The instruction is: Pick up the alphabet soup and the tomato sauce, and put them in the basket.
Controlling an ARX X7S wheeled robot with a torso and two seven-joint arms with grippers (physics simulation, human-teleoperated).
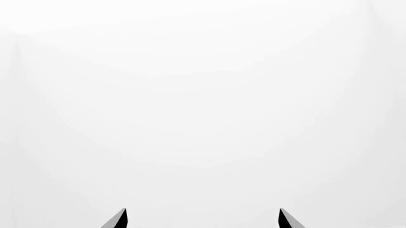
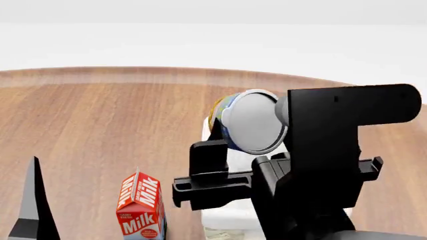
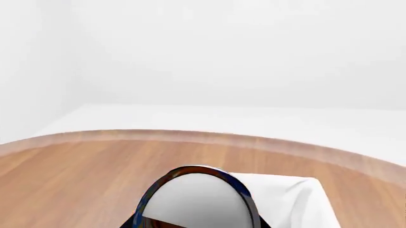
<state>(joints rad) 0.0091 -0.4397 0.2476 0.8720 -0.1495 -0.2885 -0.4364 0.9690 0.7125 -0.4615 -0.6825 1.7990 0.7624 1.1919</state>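
Head view: the right claw is clamped on the alphabet soup, holding the can tilted, silvery top toward the camera, in the air over the white-lined basket, which is mostly hidden behind the black arm. A red milk carton stands upright on the wooden table, just left of the basket. In the left wrist view, the left claw has its two dark tips wide apart against plain white, gripping nothing. The tomato sauce is not seen.
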